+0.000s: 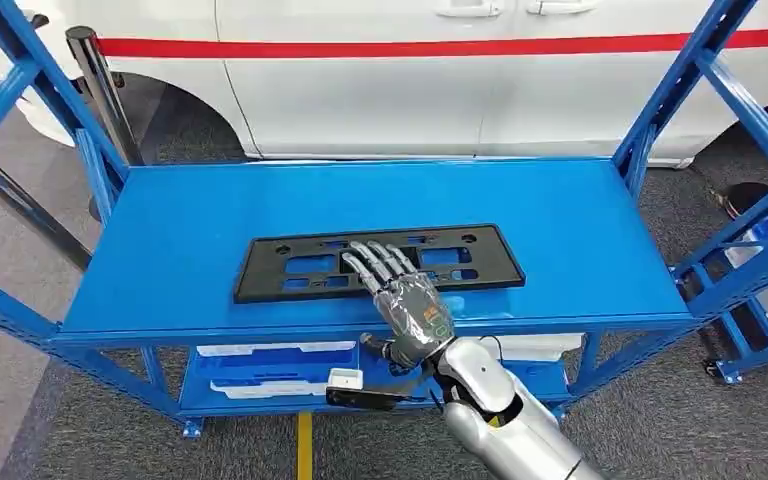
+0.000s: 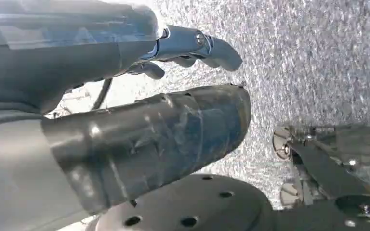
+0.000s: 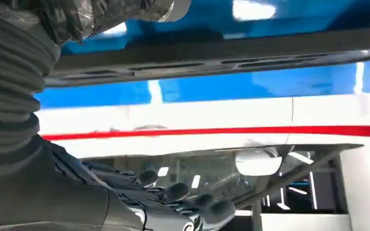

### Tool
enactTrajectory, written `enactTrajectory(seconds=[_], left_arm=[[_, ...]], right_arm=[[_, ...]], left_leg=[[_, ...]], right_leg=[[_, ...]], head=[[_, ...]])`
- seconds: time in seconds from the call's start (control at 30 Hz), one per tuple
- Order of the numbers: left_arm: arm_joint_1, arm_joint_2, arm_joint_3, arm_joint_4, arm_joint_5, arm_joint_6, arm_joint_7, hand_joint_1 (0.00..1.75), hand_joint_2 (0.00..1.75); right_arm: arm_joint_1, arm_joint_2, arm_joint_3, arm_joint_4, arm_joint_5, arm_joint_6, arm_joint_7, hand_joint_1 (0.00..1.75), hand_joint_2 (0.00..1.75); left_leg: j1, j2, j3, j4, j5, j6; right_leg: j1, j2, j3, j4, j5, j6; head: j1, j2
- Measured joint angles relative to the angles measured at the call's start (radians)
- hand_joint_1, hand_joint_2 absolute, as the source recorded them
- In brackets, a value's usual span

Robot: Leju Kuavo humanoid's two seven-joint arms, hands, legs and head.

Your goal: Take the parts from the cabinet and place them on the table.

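Observation:
A flat black plastic panel (image 1: 290,268) with several cut-outs lies lengthwise on the top shelf (image 1: 200,210) of the blue cabinet. My right hand (image 1: 405,300) reaches in from the shelf's front edge, its fingers (image 1: 375,262) stretched out over the middle of the panel and holding nothing. In the right wrist view the panel's edge (image 3: 231,54) runs between the thumb (image 3: 106,14) and the dark fingers (image 3: 178,192), with a wide gap between panel and fingers. My left hand (image 2: 164,130) hangs over the grey carpet with nothing in it.
A white car (image 1: 410,80) with a red stripe stands right behind the cabinet. White and blue bins (image 1: 280,365) sit on the lower shelf. A second blue rack (image 1: 760,270) with bins stands at the right. Slanted blue struts frame both shelf ends.

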Motion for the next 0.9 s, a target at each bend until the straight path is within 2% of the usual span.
enactTrajectory(seconds=[0.03, 0.07, 0.1, 0.13, 0.17, 0.2, 0.23, 0.27, 0.3, 0.37, 0.4, 0.43, 0.47, 0.5, 0.57, 0.6, 0.63, 0.67, 0.73, 0.77, 0.8, 0.83, 0.9], left_arm=[[-0.001, 0.0, 0.0, 0.0, -0.002, 0.0, 0.002, 0.0, 0.0], [-0.003, 0.0, 0.0, 0.0, -0.003, -0.001, 0.003, 0.0, 0.0], [-0.003, 0.0, 0.0, 0.0, -0.004, -0.001, 0.005, 0.0, 0.0], [-0.003, 0.0, 0.0, 0.0, -0.006, -0.001, 0.006, 0.0, 0.0], [-0.003, 0.0, 0.0, 0.0, -0.009, -0.002, 0.007, 0.0, 0.0], [-0.004, -0.001, 0.0, 0.0, -0.011, -0.002, 0.008, 0.0, 0.0], [-0.005, -0.001, 0.0, 0.0, -0.012, -0.004, 0.009, 0.0, 0.0], [-0.005, -0.001, 0.0, 0.0, -0.012, -0.004, 0.009, 0.0, 0.0], [-0.009, -0.001, 0.0, 0.0, -0.013, -0.005, 0.009, 0.0, 0.0], [-0.011, -0.001, 0.0, 0.0, -0.015, -0.007, 0.01, 0.0, 0.0], [-0.012, -0.001, 0.001, 0.0, -0.018, -0.008, 0.011, 0.0, 0.0], [-0.012, -0.001, 0.003, 0.0, -0.021, -0.008, 0.011, 0.0, 0.0], [-0.011, -0.001, 0.004, 0.0, -0.023, -0.008, 0.011, 0.0, 0.0], [-0.011, -0.001, 0.005, 0.0, -0.024, -0.009, 0.011, 0.0, 0.0], [-0.011, -0.001, 0.007, 0.0, -0.029, -0.01, 0.011, 0.0, 0.0], [-0.01, -0.001, 0.008, 0.0, -0.031, -0.01, 0.011, 0.0, 0.0], [-0.009, -0.001, 0.009, 0.0, -0.033, -0.011, 0.011, 0.0, 0.0], [-0.009, -0.001, 0.012, 0.0, -0.036, -0.011, 0.011, 0.0, 0.0], [-0.01, -0.001, 0.018, 0.0, -0.043, -0.011, 0.011, 0.0, 0.0], [-0.01, -0.001, 0.022, 0.0, -0.045, -0.011, 0.011, 0.0, 0.0], [-0.011, -0.001, 0.024, 0.0, -0.047, -0.011, 0.011, 0.0, 0.0], [-0.011, -0.001, 0.025, 0.0, -0.048, -0.011, 0.011, 0.0, 0.0], [-0.011, 0.0, 0.026, 0.0, -0.05, -0.011, 0.011, 0.0, 0.0]], right_arm=[[-0.006, -0.002, 0.006, 0.015, 0.009, 0.001, 0.005, 0.0, 1.75], [-0.009, -0.003, 0.011, 0.03, 0.016, 0.003, 0.008, 0.0, 1.75], [-0.01, -0.005, 0.015, 0.043, 0.021, 0.006, 0.011, 0.0, 1.75], [-0.015, -0.008, 0.021, 0.053, 0.026, 0.011, 0.015, 0.0, 1.75], [-0.025, -0.008, 0.026, 0.067, 0.031, 0.019, 0.016, 0.0, 1.75], [-0.039, -0.009, 0.032, 0.082, 0.033, 0.025, 0.017, 0.0, 1.75], [-0.05, -0.009, 0.037, 0.1, 0.034, 0.031, 0.018, 0.0, 1.75], [-0.059, -0.009, 0.039, 0.112, 0.035, 0.037, 0.019, 0.0, 1.75], [-0.068, -0.009, 0.041, 0.124, 0.035, 0.04, 0.02, 0.0, 1.75], [-0.085, -0.01, 0.056, 0.165, 0.033, 0.055, 0.024, 0.0, 1.75], [-0.094, -0.01, 0.061, 0.185, 0.029, 0.064, 0.027, 0.0, 1.75], [-0.101, -0.009, 0.062, 0.202, 0.023, 0.072, 0.029, 0.0, 1.75], [-0.108, -0.009, 0.062, 0.216, 0.017, 0.076, 0.03, 0.0, 1.75], [-0.115, -0.009, 0.062, 0.226, 0.011, 0.079, 0.031, 0.0, 1.75], [-0.126, -0.008, 0.062, 0.254, 0.0, 0.083, 0.038, 0.0, 1.75], [-0.132, -0.008, 0.062, 0.27, -0.005, 0.083, 0.042, 0.0, 1.75], [-0.141, -0.008, 0.061, 0.297, -0.013, 0.082, 0.045, 0.0, 1.75], [-0.151, -0.008, 0.058, 0.322, -0.018, 0.079, 0.045, 0.0, 1.75], [-0.167, 0.001, 0.047, 0.372, -0.027, 0.074, 0.035, 0.0, 1.75], [-0.173, 0.002, 0.043, 0.392, -0.028, 0.073, 0.031, 0.0, 1.75], [-0.18, 0.003, 0.039, 0.411, -0.029, 0.072, 0.03, 0.0, 1.75], [-0.184, 0.006, 0.034, 0.43, -0.029, 0.072, 0.03, 0.0, 1.75], [-0.19, 0.009, 0.025, 0.459, -0.029, 0.072, 0.032, 0.0, 1.75]], left_leg=[[-0.001, 0.0, 0.0, 0.0, -0.001, 0.001], [-0.001, 0.0, 0.0, 0.001, -0.002, 0.002], [-0.001, -0.001, 0.0, 0.002, -0.002, 0.003], [-0.001, -0.002, 0.002, 0.003, -0.004, 0.002], [-0.001, -0.002, 0.004, 0.005, -0.007, 0.001], [-0.001, -0.002, 0.007, 0.008, -0.011, -0.001], [-0.001, -0.002, 0.009, 0.012, -0.017, -0.005], [-0.005, -0.003, 0.004, 0.014, -0.02, -0.01], [-0.006, -0.004, -0.002, 0.019, -0.021, -0.014], [-0.004, -0.003, -0.004, 0.013, -0.017, -0.024], [-0.004, -0.003, -0.003, 0.015, -0.018, -0.03], [-0.001, -0.002, -0.007, 0.027, -0.032, -0.036], [-0.002, -0.002, -0.02, 0.057, -0.052, -0.04], [-0.001, -0.002, -0.05, 0.117, -0.085, -0.041], [0.0, -0.002, -0.129, 0.27, -0.147, -0.045], [0.0, -0.002, -0.157, 0.316, -0.15, -0.046], [0.0, -0.002, -0.159, 0.312, -0.129, -0.045], [0.001, -0.002, -0.138, 0.258, -0.086, -0.045], [0.001, -0.001, -0.06, 0.091, 0.005, -0.039], [0.001, -0.001, -0.036, 0.04, 0.003, -0.034], [-0.002, -0.003, -0.026, 0.022, -0.003, -0.031], [-0.003, -0.002, -0.027, 0.023, -0.002, -0.029], [-0.003, 0.0, -0.024, 0.019, 0.002, -0.017]], right_leg=[[-0.002, 0.0, -0.038, 0.078, -0.032, 0.003], [-0.003, 0.0, -0.074, 0.146, -0.053, 0.005], [-0.004, -0.001, -0.091, 0.173, -0.047, 0.007], [-0.006, -0.001, -0.084, 0.15, -0.018, 0.007], [-0.008, -0.001, -0.059, 0.09, 0.025, 0.006], [-0.009, -0.001, -0.015, -0.007, 0.08, 0.003], [-0.009, -0.001, 0.026, -0.097, 0.117, 0.0], [-0.005, -0.001, 0.036, -0.112, 0.098, -0.003], [-0.001, 0.001, 0.039, -0.129, 0.097, -0.007], [0.0, 0.003, 0.032, -0.125, 0.098, -0.013], [-0.002, 0.005, 0.034, -0.131, 0.101, -0.02], [-0.007, 0.002, 0.04, -0.137, 0.105, -0.025], [-0.006, 0.002, 0.042, -0.138, 0.104, -0.029], [-0.006, 0.0, 0.042, -0.138, 0.102, -0.036], [-0.003, -0.003, 0.042, -0.138, 0.1, -0.04], [-0.002, -0.004, 0.043, -0.137, 0.1, -0.04], [-0.002, -0.003, 0.044, -0.137, 0.099, -0.04], [-0.003, -0.003, 0.047, -0.136, 0.098, -0.04], [-0.003, 0.0, 0.054, -0.135, 0.094, -0.035], [0.0, 0.002, 0.055, -0.134, 0.091, -0.031], [0.005, 0.006, 0.053, -0.131, 0.089, -0.025], [0.004, 0.008, 0.054, -0.136, 0.093, -0.018], [0.003, 0.011, 0.057, -0.142, 0.097, -0.006]], head=[[0.0, 0.0], [0.0, 0.0], [0.0, 0.0], [0.0, 0.0], [0.0, 0.0], [0.0, 0.0], [0.0, 0.0], [0.0, 0.0], [0.0, 0.0], [-0.001, 0.0], [0.0, 0.0], [-0.001, 0.0], [0.0, 0.0], [-0.002, 0.0], [-0.001, 0.0], [-0.001, 0.0], [-0.001, 0.0], [-0.001, 0.0], [-0.001, 0.0], [-0.001, 0.0], [-0.001, 0.0], [0.0, 0.0], [-0.001, 0.0]])
